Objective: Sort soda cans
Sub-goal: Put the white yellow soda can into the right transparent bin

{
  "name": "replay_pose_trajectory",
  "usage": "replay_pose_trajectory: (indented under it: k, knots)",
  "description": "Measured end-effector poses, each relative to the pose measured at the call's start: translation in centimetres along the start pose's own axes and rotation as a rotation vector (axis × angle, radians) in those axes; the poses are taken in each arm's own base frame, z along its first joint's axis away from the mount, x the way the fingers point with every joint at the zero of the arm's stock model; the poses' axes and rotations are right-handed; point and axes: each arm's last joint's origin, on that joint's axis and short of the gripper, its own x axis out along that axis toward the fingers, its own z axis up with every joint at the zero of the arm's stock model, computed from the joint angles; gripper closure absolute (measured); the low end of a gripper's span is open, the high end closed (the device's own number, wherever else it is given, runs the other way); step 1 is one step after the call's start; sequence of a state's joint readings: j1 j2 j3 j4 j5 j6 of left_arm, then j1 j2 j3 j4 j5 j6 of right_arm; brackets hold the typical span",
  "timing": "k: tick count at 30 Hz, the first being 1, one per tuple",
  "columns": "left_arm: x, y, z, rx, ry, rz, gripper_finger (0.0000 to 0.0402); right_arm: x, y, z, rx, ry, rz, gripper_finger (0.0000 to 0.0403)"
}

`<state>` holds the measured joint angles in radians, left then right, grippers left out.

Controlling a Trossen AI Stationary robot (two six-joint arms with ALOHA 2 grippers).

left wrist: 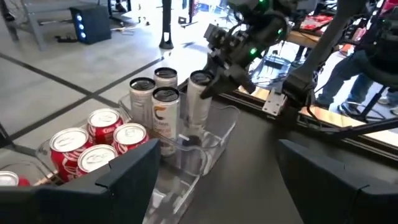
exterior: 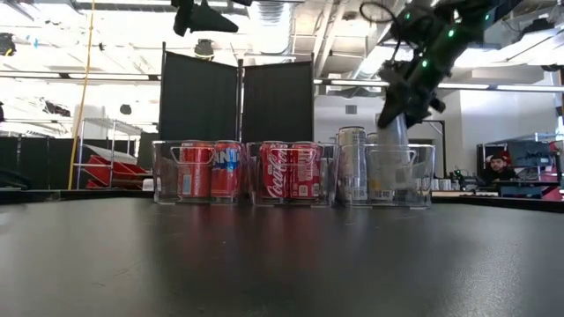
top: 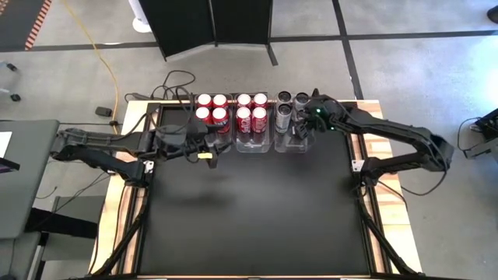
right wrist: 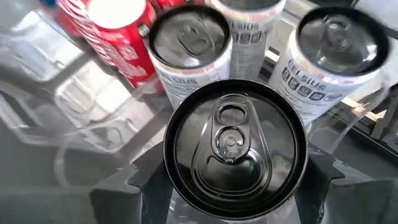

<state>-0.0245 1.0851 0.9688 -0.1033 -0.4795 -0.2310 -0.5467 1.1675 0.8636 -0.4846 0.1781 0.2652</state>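
Note:
Three clear bins stand along the far edge of the black table. The left bin (top: pixel 212 128) and the middle bin (top: pixel 252 144) each hold several red soda cans (top: pixel 212 109) (top: pixel 252 109), standing upright. The right bin (top: pixel 289 146) holds three upright silver cans (left wrist: pixel 163 102). My right gripper (top: pixel 299 127) is over this bin, shut on another silver can (exterior: pixel 394 145). My left gripper (top: pixel 218 145) hovers open and empty just near of the left bin, pointing toward the right bin. My right gripper pinches the silver can between its two fingers (right wrist: pixel 134 180), one on each side of the can's upper wall (right wrist: pixel 180 186) just under the dark top. The fingers slant down from the table's right. The can hangs tilted, its lower end inside the right bin (exterior: pixel 401 180); whether it touches the floor I cannot tell.
The near part of the right bin (left wrist: pixel 186 180) holds no cans. The wide black tabletop (top: pixel 257 218) lies in front of the bins. A person (exterior: pixel 499 165) sits in the room behind the table, far right.

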Motion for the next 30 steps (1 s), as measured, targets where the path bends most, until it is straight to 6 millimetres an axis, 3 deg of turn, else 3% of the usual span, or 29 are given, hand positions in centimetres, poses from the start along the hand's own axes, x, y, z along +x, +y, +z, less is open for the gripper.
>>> replay_pose_trajectory:
  k: [8, 13, 25, 30]
  knots:
    - [0.6, 1.3, 0.1, -0.007, 0.014, 0.046, 0.0086, 3.2, -0.9, 0.1, -0.025, -0.015, -0.002, 0.0158]
    - [0.8, 1.8, 0.2, -0.031, 0.019, 0.037, 0.0086, 4.2, -1.8, 0.3, -0.010, 0.002, 0.021, 0.0157]
    - [0.7, 2.0, 0.1, -0.067, 0.032, 0.045, 0.0086, 4.0, -3.1, 0.6, 0.064, -0.009, 0.044, 0.0100]
    - [-1.2, 3.3, 0.0, -0.045, 0.106, 0.114, 0.0086, 3.1, -3.0, 1.0, 0.088, -0.052, 0.053, 0.0060]
